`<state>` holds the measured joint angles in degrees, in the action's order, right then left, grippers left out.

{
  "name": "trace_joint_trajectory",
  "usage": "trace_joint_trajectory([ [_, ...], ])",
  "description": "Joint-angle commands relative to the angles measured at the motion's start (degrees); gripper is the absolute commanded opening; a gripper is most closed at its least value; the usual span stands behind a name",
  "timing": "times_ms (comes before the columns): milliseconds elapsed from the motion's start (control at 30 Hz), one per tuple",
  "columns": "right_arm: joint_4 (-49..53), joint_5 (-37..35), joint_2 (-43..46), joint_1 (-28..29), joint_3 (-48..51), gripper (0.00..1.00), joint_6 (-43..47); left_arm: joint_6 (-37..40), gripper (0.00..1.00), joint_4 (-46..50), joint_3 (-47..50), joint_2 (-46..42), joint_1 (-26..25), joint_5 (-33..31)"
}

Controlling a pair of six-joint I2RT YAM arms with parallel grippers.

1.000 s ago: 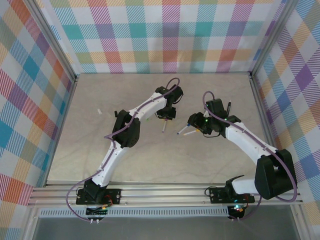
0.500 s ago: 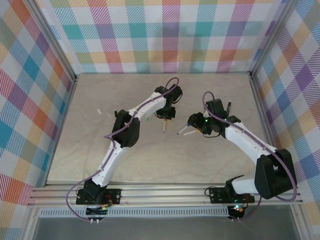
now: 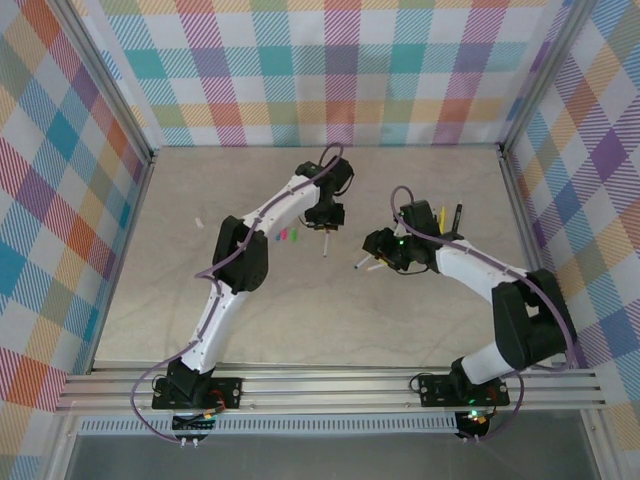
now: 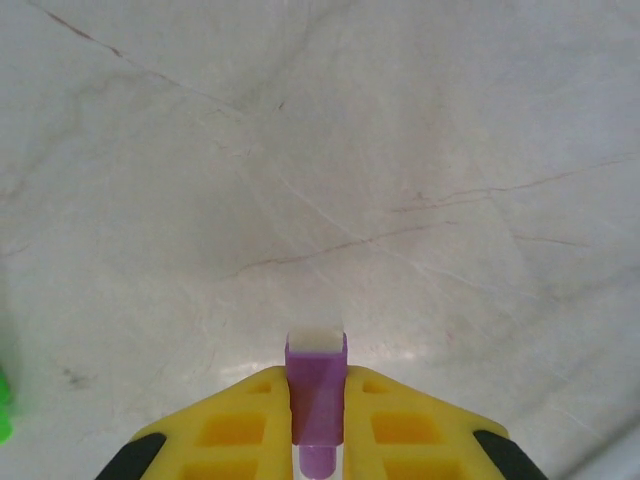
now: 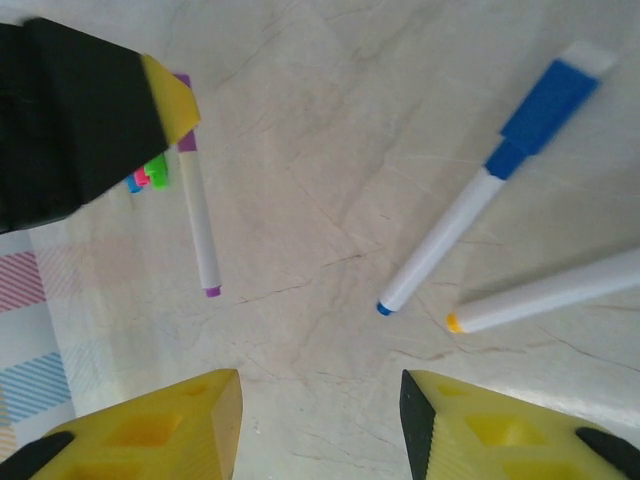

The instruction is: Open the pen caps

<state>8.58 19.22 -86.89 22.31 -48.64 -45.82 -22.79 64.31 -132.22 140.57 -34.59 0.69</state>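
Two-handed uncapping, seemingly: pinching the left claw (image 4: 318, 390) shut on the purple cap (image 4: 316, 352) to anchor that end, hovering the right claw (image 5: 320, 400), jaws apart, over the table (image 5: 330, 150) near the pen (image 5: 200, 220), likely lining up to grip its barrel and pull.

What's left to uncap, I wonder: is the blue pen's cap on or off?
On. In the right wrist view the blue cap sits joined to the blue pen, no gap.

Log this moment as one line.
left gripper: jaws shut on purple pen | right gripper: jaws open, empty | blue pen: capped, lying on table
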Motion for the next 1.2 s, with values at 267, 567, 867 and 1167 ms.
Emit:
trace_joint_trajectory([
  [267,-20.72,10.57,-9.44,4.51,-3.22,0.58,-5.37,-3.14,0.13,-2.29,4.9,-9.15,0.57,7.36],
  [567,-23.83,11.55,-14.35,6.74,-6.68,0.58,-7.01,-4.0,0.11,-3.93,7.02,-11.27,0.57,8.96],
  [867,-23.53,10.86,-17.26,7.14,-9.62,0.17,-8.31,-4.28,0.1,-4.45,8.21,-12.5,0.58,9.16],
  [1167,-27.19,14.1,-16.49,7.14,-7.34,0.0,-7.41,-5.76,0.35,-7.12,13.79,-15.47,0.66,6.79],
])
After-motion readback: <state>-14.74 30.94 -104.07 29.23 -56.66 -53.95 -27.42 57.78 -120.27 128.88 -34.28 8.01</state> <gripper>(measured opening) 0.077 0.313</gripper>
